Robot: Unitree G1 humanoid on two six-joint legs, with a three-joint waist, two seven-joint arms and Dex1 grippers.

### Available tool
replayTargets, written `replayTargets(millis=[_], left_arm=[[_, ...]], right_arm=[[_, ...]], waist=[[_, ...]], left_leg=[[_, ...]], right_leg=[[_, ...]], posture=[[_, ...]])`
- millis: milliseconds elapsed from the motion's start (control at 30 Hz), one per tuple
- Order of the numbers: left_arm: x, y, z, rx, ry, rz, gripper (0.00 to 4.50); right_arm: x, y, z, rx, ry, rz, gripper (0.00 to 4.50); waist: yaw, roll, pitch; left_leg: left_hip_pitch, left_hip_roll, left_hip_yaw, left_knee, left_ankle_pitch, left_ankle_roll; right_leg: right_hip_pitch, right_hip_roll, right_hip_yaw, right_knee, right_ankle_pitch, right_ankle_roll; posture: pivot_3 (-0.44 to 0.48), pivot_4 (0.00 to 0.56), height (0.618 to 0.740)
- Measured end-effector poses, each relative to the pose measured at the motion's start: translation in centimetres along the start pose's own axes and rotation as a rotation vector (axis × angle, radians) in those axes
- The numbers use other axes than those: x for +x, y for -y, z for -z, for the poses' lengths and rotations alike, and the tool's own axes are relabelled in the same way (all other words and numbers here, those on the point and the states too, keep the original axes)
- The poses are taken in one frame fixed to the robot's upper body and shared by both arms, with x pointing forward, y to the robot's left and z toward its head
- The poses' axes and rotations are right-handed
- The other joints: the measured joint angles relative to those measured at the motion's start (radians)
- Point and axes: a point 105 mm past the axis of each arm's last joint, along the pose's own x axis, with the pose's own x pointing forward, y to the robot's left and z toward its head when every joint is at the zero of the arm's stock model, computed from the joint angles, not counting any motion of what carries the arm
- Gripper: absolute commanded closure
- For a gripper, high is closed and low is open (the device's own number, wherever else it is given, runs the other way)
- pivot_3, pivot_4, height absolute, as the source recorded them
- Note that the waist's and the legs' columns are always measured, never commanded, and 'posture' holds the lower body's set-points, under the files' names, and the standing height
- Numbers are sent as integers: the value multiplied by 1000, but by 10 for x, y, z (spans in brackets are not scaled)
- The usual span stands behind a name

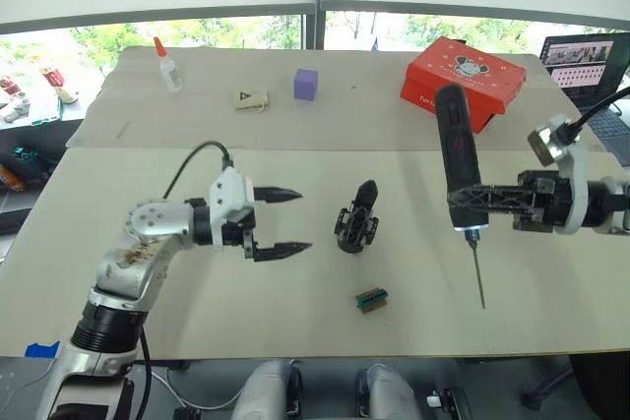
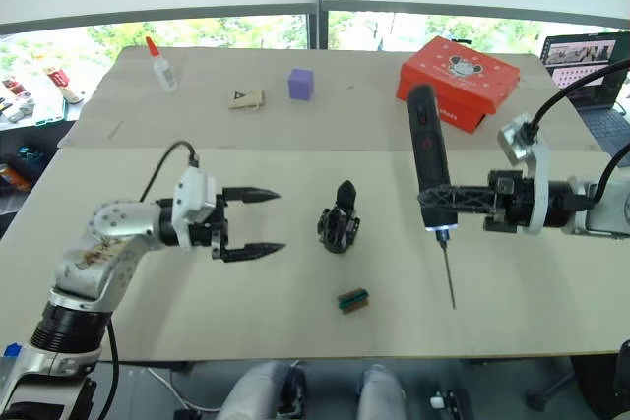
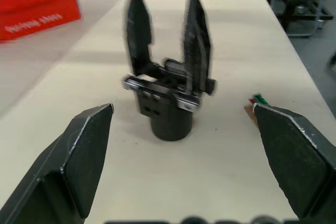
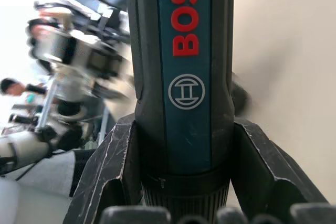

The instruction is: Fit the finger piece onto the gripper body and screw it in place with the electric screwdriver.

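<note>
Pale beige covers the tabletop (image 1: 295,322), which carries everything here. A red box (image 1: 465,81) sits at the far right side, with a laptop (image 1: 583,61) just past it at the edge.

The right claw (image 1: 471,200) pinches the screwdriver (image 1: 457,150) low on its black handle, and holds it up above the tabletop. The handle leans away toward the red box. The thin metal bit (image 1: 478,272) points down, with its tip well above the tabletop.

The left claw (image 1: 285,220) is spread wide and holds nothing. It hangs low over the tabletop, and its fingers point toward the gripper body (image 1: 356,219). That body stands on its round base in the middle of the tabletop, between the two claws and apart from both. In the left wrist view, two black fingers (image 3: 197,40) stick up from it, side by side.

A small green-and-brown block (image 1: 372,299) lies on the near side of the body. At the far side are a glue bottle (image 1: 168,64), a purple cube (image 1: 306,85) and a small tan card (image 1: 251,98) between them.
</note>
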Motion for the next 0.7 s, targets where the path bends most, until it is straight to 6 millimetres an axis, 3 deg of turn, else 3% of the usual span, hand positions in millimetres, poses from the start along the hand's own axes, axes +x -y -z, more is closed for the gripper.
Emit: replayTargets(millis=[200, 367, 433, 567, 700], left_arm=[[-35, 17, -10, -119, -116, 72, 0], [-42, 43, -15, -177, -139, 158, 0], [-42, 46, -11, -195, -147, 156, 0], [-47, 48, -2, -232, -180, 134, 0], [-66, 54, 15, -286, -278, 117, 0]], right_arm=[[-13, 52, 34, 142, -142, 218, 2565], [-21, 72, 36, 139, -195, 306, 2565], [-25, 82, 38, 117, -217, 352, 1521], [-32, 91, 38, -25, -245, 347, 176], [-48, 100, 46, -224, -269, 320, 17]], waist=[[-6, 4, 3], [-3, 9, 7], [-1, 9, 7], [-2, 10, 8], [-2, 10, 8]], left_leg=[[0, 0, 1, -1, 0, 0], [0, 0, 1, 0, 0, -1], [0, 0, 1, 0, 0, -1], [0, -1, 1, 0, 0, -1], [0, -1, 2, 0, 0, -1]], right_leg=[[-1, 0, 1, 0, 0, 1], [-1, 0, 1, -2, -1, 1], [-1, 0, 1, -2, -1, 2], [-1, 1, 1, -2, -1, 2], [-1, 1, 1, -2, -2, 3]], posture=[[0, 150, 740], [0, 150, 740], [0, 150, 740], [0, 150, 740], [0, 150, 740]])
